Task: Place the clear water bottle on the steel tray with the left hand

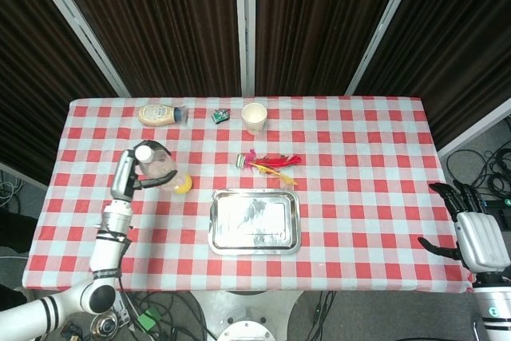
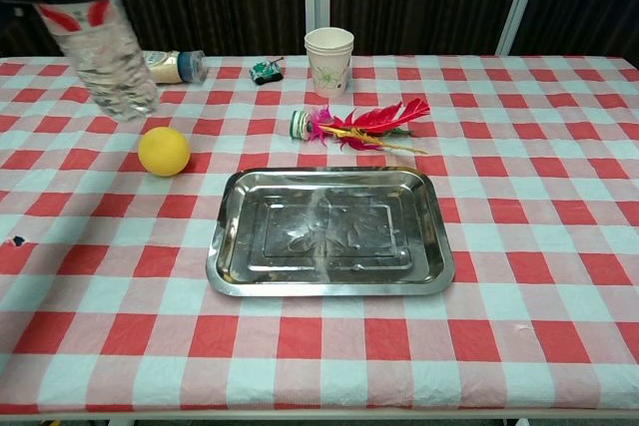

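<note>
Where the red-and-white checked table (image 1: 359,197) spread across both views, it carried one of each thing. One steel tray (image 2: 330,231) lay near the front middle with nothing in it, only glare on its floor. One clear water bottle (image 2: 100,45) hung tilted in the air over the table's left part, well apart from the tray and above a single yellow ball (image 2: 164,151); the head view showed the ball half hidden under the bottle. The left hand (image 1: 137,175) gripped the bottle, dark fingers wrapped round its body below the white cap. In the chest view only a dark finger crossed the bottle near the top edge, and the bottle's cap was cut off by the frame. One sauce bottle (image 1: 160,113) lay on its side at the far left, partly covered by the clear bottle in the chest view. One paper cup (image 2: 329,61) stood upright at the far middle; its inside looked empty. One feathered shuttlecock (image 2: 355,123) lay just behind the tray. One small green object (image 2: 265,72), too small to identify, sat beside the cup. The right hand (image 1: 473,231) hung off the table's right front corner, fingers spread, holding nothing.
</note>
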